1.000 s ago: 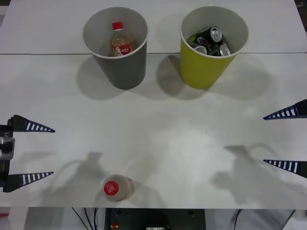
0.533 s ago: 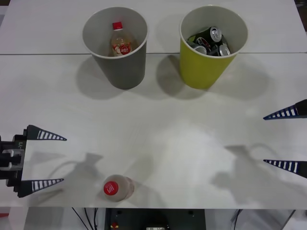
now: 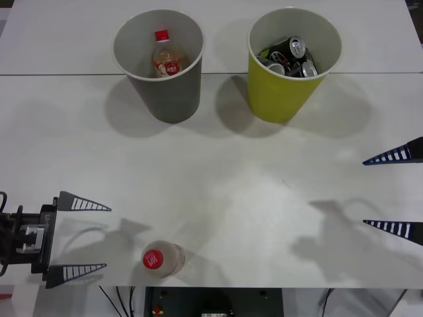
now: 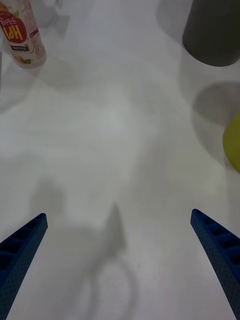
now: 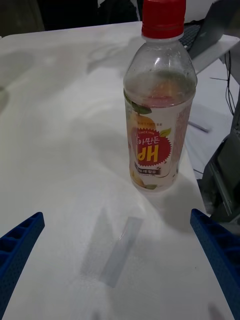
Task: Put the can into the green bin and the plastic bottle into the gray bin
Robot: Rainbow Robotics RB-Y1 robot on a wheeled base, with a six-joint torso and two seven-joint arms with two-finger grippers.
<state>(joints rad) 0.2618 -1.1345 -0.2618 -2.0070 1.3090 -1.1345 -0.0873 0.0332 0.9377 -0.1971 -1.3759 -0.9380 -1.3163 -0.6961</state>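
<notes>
The plastic bottle (image 3: 160, 259) stands upright near the table's front edge; it is clear, with a red cap and a whitish label (image 5: 159, 100). My left gripper (image 3: 106, 238) is open just to its left, level with it and not touching. The gray bin (image 3: 165, 92) stands at the back left with a shorter amber bottle (image 3: 166, 58) inside. At the back right, the green bin (image 3: 277, 96) holds black cans (image 3: 291, 54). My right gripper (image 3: 365, 192) hangs open at the table's right side, holding nothing.
The right wrist view shows the plastic bottle (image 4: 20, 35), the gray bin (image 4: 212, 30) and the green bin's side (image 4: 232, 142) far ahead of the right gripper (image 4: 118, 215). Beyond the table's front edge are cables and equipment (image 5: 225, 170).
My left gripper has moved toward the table's front edge and rightward, closer to the plastic bottle. The right arm, the bins and the bottle have not moved.
</notes>
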